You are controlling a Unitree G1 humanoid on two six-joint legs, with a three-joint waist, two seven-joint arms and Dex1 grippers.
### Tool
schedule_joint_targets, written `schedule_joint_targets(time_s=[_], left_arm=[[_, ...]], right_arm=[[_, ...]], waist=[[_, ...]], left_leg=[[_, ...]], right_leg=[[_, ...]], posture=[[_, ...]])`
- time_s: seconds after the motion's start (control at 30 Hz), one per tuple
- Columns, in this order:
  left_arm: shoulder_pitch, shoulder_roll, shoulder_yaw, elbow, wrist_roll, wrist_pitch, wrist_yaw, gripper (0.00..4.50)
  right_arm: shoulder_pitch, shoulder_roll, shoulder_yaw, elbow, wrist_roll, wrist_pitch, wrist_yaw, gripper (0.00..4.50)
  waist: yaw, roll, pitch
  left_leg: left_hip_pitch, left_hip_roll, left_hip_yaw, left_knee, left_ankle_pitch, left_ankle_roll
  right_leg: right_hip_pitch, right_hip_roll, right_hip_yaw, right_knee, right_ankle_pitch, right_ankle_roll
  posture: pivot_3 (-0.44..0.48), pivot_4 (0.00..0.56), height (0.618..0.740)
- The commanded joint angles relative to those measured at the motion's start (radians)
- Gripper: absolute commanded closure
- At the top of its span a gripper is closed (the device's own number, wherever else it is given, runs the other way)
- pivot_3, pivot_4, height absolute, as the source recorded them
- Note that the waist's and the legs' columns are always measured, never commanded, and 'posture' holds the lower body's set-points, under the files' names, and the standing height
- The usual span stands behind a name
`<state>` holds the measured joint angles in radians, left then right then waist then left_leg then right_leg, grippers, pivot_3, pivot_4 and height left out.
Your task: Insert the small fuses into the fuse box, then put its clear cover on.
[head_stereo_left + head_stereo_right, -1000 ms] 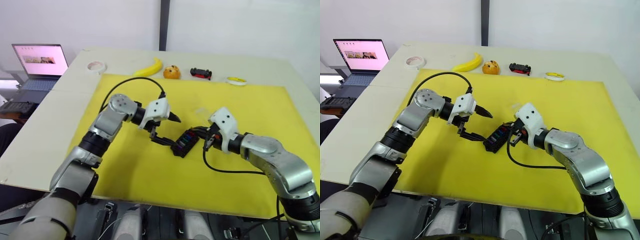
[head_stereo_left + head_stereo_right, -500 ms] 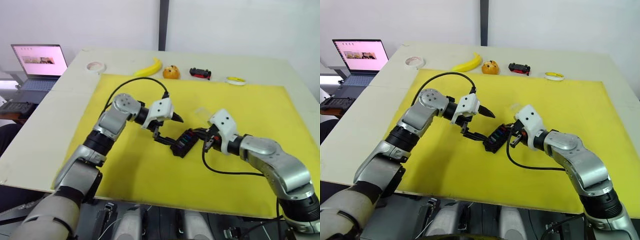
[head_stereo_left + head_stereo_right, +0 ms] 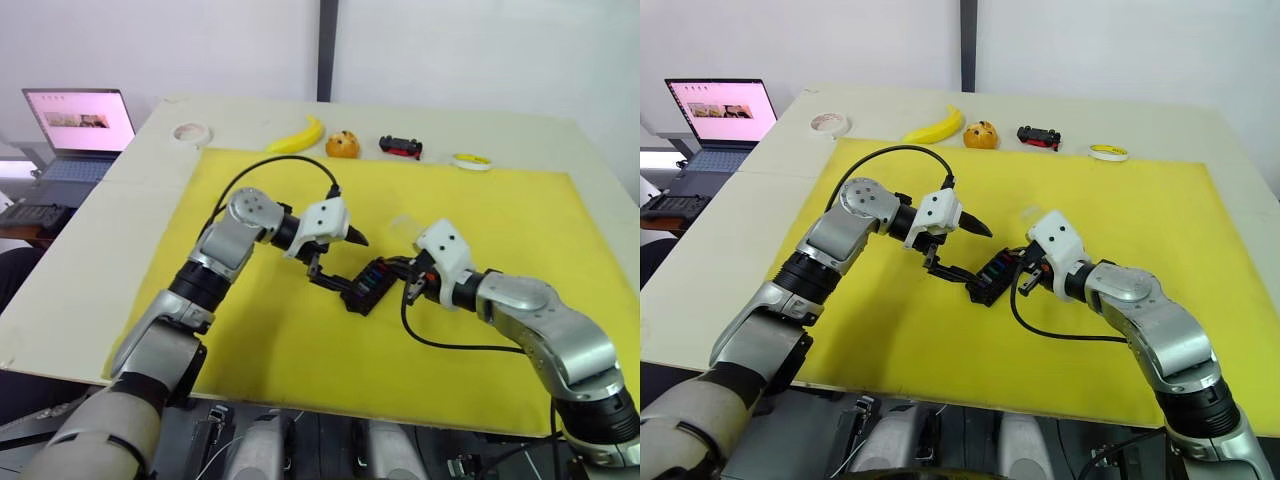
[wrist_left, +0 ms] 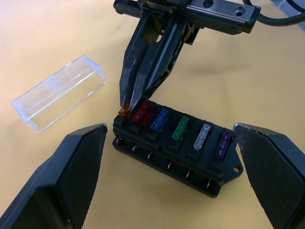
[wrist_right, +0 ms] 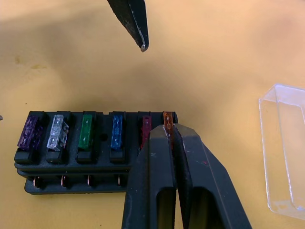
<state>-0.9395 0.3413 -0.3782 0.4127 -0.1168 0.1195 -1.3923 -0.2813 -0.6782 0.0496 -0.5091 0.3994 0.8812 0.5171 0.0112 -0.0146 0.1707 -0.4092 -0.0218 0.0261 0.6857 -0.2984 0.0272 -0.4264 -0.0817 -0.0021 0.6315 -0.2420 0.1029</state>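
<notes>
Five fuses are seated in the fuse box [image 4: 174, 150] at centre frame, while the orange fuse [image 5: 167, 118] is pinched by the right gripper [image 5: 172, 138] directly over the end slot; the left gripper [image 4: 167, 157] is spread wide.

Carrying everything: a pale table [image 3: 120, 210], with a yellow mat [image 3: 520, 220] covering most of its near and middle part. Lying along the far edge, left to right: a roll of tape [image 3: 188, 132], a banana [image 3: 297, 136], a muffin [image 3: 343, 144], a black-and-red toy car [image 3: 401, 147] and a yellow-and-white ring [image 3: 472, 161]. Sitting on the mat near its centre: the fuse box [image 3: 370, 285], with the clear cover [image 3: 404, 224] lying just beyond it, to the far right.
</notes>
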Motion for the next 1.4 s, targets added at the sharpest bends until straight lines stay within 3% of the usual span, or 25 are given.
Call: schedule_joint_targets(time_s=[0.03, 0.17, 0.83, 1.1, 1.2, 1.3, 1.4], left_arm=[[-0.011, -0.002, 0.012, -0.015, 0.002, -0.02, 0.0, 0.0], [-0.012, -0.002, 0.014, -0.01, 0.002, -0.023, 0.002, 0.0], [-0.013, -0.003, 0.014, -0.002, 0.003, -0.034, -0.001, 0.0], [-0.001, 0.004, 0.013, -0.015, -0.003, -0.03, -0.014, 0.0], [-0.004, 0.0, 0.013, -0.009, 0.001, -0.036, -0.011, 0.0], [-0.003, 0.0, 0.012, -0.006, 0.002, -0.039, -0.01, 0.0], [0.005, 0.001, 0.01, -0.02, 0.002, -0.035, -0.009, 0.0]], right_arm=[[-0.014, -0.004, -0.031, -0.053, 0.018, 0.008, 0.01, 3.8], [-0.018, -0.013, -0.045, -0.083, 0.029, 0.028, 0.014, 2.04], [0.017, -0.004, -0.079, -0.115, 0.025, 0.033, -0.006, 2.04], [0.039, 0.062, -0.157, -0.139, 0.196, -0.013, 0.085, 2.04], [0.042, 0.081, -0.15, -0.051, 0.163, -0.087, 0.098, 2.87], [0.036, 0.112, -0.144, 0.021, 0.154, -0.134, 0.095, 4.42], [0.043, 0.125, -0.125, 0.076, 0.12, -0.178, 0.094, 4.47]], waist=[[0.0, 0.0, 0.0], [0.0, 0.0, 0.0], [0.0, 0.0, 0.0], [0.0, 0.0, 0.0], [0.0, 0.0, 0.0], [0.0, 0.0, 0.0], [0.0, 0.0, 0.0]], left_leg=[[0.0, 0.0, 0.0, 0.0, 0.0, 0.0], [0.0, 0.0, 0.0, 0.0, 0.0, 0.0], [0.0, 0.0, 0.0, 0.0, 0.0, 0.0], [0.0, 0.0, 0.0, 0.0, 0.0, 0.0], [0.0, 0.0, 0.0, 0.0, 0.0, 0.0], [0.0, 0.0, 0.0, 0.0, 0.0, 0.0], [0.0, 0.0, 0.0, 0.0, 0.0, 0.0]], right_leg=[[0.0, 0.0, 0.0, 0.0, 0.0, 0.0], [0.0, 0.0, 0.0, 0.0, 0.0, 0.0], [0.0, 0.0, 0.0, 0.0, 0.0, 0.0], [0.0, 0.0, 0.0, 0.0, 0.0, 0.0], [0.0, 0.0, 0.0, 0.0, 0.0, 0.0], [0.0, 0.0, 0.0, 0.0, 0.0, 0.0], [0.0, 0.0, 0.0, 0.001, 0.0, 0.0]], posture=[[0.0, 0.15, 0.74], [0.0, 0.15, 0.74], [0.0, 0.15, 0.74], [0.0, 0.15, 0.74], [0.0, 0.15, 0.74], [0.0, 0.15, 0.74], [0.0, 0.15, 0.74]])
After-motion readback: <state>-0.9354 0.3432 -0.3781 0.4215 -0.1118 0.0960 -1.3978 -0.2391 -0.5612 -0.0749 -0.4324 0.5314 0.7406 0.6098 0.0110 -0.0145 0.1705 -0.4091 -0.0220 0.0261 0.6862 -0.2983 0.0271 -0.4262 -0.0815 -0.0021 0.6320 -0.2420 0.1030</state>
